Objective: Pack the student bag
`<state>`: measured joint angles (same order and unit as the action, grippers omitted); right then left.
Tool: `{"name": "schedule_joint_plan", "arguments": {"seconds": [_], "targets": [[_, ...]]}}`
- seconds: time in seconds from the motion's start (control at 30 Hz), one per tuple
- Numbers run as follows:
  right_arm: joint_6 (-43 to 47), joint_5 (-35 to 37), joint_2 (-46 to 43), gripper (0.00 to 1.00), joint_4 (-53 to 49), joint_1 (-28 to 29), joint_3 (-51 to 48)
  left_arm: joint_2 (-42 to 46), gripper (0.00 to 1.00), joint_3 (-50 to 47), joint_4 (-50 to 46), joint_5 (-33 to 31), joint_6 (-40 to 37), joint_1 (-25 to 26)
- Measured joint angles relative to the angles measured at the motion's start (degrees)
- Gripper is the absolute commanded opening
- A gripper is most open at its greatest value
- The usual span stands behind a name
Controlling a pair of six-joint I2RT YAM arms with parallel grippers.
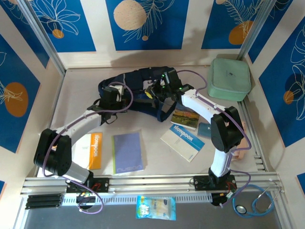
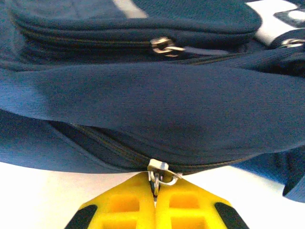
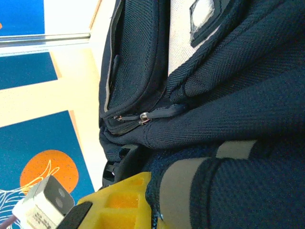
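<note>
While gripped by both arms, student bag: slumped at far middle of table; packing judged barely begun, zip closed along the visible stretch.
Bag material: coarse navy weave, soft and sagging; grey-white stripes; mesh-textured pocket.
Pale green case: rounded square, soft-sided, far right corner, well apart from bag.
Notebooks: orange-white notebook, purple notebook, white-blue notebook; flat, thin, smooth-covered, loose on near table, judged left to pack.
Right gripper: yellow jaws pinched shut on a grey-striped fold of bag.
Left gripper: fully closed on zipper pull.
Pull shape: small bright metal tab at bag's lower seam; unzipping the likely step in hand.
</note>
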<state>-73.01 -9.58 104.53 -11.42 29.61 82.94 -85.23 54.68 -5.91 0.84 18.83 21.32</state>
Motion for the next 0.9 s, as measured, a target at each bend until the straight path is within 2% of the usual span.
{"name": "schedule_joint_plan", "arguments": {"seconds": [0.23,0.53,0.6,0.7,0.77,0.9], "targets": [[6.7,-1.9,0.0,0.09,-3.2,-0.6,0.0,0.6,0.00,0.2,-6.2,6.3,-6.1,-6.2],[17.6,-6.8,6.5,0.10,-7.9,-4.1,7.2,2.1,0.00,3.0,-16.4,14.6,-7.9,-6.7],[19.3,-7.8,8.0,0.17,-7.5,-5.1,8.2,1.7,0.00,4.2,-18.1,16.2,-7.7,-6.6],[22.0,-5.8,8.8,0.44,-7.6,-6.5,8.8,0.9,0.00,5.2,-19.6,17.9,-6.6,-5.7],[23.0,-3.1,8.4,0.59,-8.6,-7.5,8.9,-0.1,0.00,5.7,-20.8,18.6,-5.6,-4.4],[21.0,3.4,2.5,0.71,-9.3,-9.0,3.4,-3.8,0.00,8.6,-22.6,19.1,-3.7,-0.8]]}}
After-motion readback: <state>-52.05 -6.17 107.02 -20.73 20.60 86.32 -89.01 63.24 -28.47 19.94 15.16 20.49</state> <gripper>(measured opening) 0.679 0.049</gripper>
